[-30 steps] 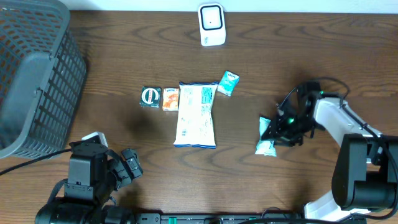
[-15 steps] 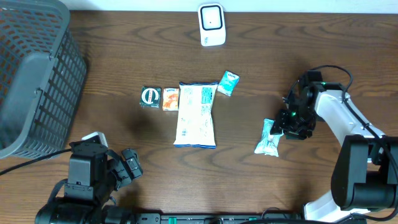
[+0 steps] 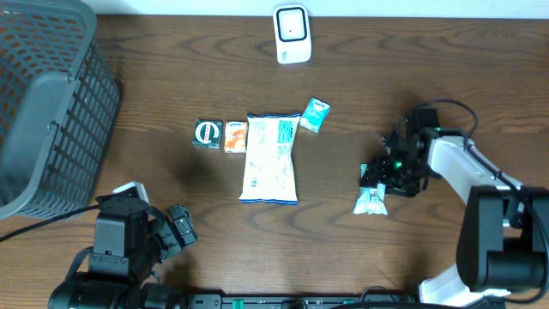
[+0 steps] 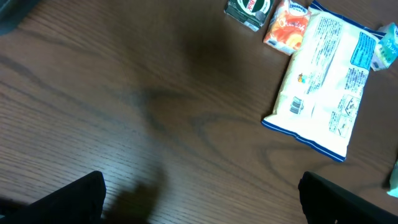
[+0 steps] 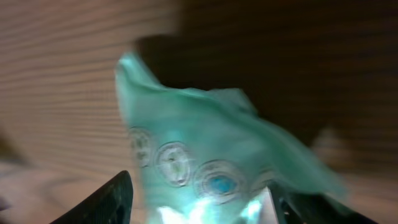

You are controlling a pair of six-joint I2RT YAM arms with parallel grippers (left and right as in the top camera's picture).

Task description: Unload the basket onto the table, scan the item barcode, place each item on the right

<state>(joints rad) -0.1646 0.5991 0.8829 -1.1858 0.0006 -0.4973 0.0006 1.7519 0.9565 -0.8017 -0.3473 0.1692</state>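
Nearest the robot's base, the left gripper (image 3: 178,228) sits high over the near edge of the table (image 3: 171,86) on the robot's left, its fingers spread wide, holding nothing; in its wrist view only bare wood grain lies between the two dark fingertips (image 4: 87,194). A little farther out on the right side, the right gripper (image 3: 383,175) reaches in over the upper end of the teal packet (image 3: 370,202), which lies on the table well to the right of the other goods. From the right wrist camera the teal packet (image 5: 205,149) fills the frame, blurred, with a row of round marks across it and one dark finger (image 5: 112,200) at either side of its lower part; the jaws straddle it, but whether they pinch it or stand just clear of it I cannot tell. Farther out, at mid-table, the white and blue bag (image 3: 270,159) lies flat and lengthwise, with the orange carton (image 3: 236,136) touching its upper left corner, the dark green box (image 3: 208,133) just beside that, and the small teal pack (image 3: 315,114) at the bag's upper right corner. The grey basket (image 3: 51,103) takes up the far left corner. Farthest off, at the back edge, stands the white scanner (image 3: 292,34), well apart from the teal packet.
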